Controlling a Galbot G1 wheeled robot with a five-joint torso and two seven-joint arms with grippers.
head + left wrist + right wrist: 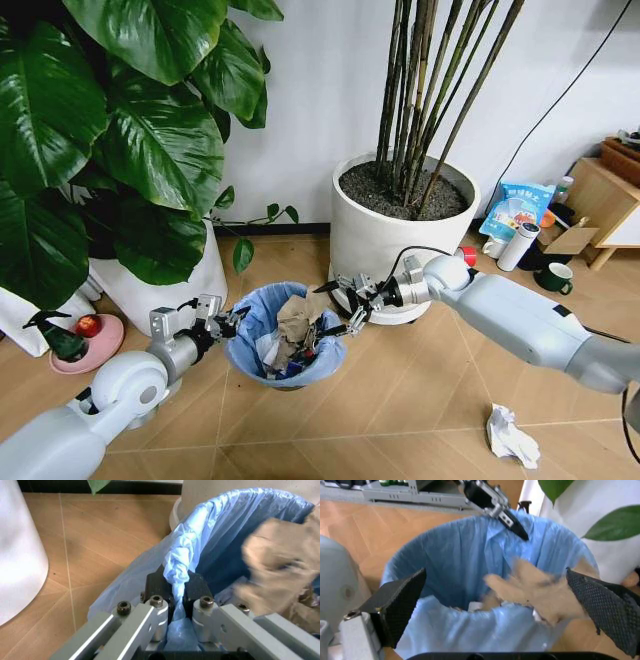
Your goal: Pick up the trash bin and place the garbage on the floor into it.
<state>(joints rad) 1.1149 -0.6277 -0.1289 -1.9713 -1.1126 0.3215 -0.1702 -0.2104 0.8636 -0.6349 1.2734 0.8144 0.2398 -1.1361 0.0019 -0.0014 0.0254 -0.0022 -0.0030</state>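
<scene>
The large white round plant pot (400, 215) with dark soil and bare stems stands on the wooden floor (400, 400) against the wall, and a second white pot (165, 280) with broad green leaves stands to the robot's left of it. Between and just in front of them is the small round black trash bin lined with a crinkled light-blue plastic bag (250, 325), already holding paper and wrappers. The left gripper (222, 322) is at the bin's left rim, its jaws closed tight on the folded blue bag and rim; the left wrist view (175, 592) shows the plastic pinched between the two dark pads. The right gripper (345, 305) hovers at the bin's right rim with its jaws spread wide, holding nothing. A crumpled grey-brown wrapper (298, 318) sits between them over the bin's mouth, seen in the right wrist view (535, 590) apart from both pads. A crumpled white paper wad (512, 436) lies on the floor, well apart from the bin, on the robot's right.
</scene>
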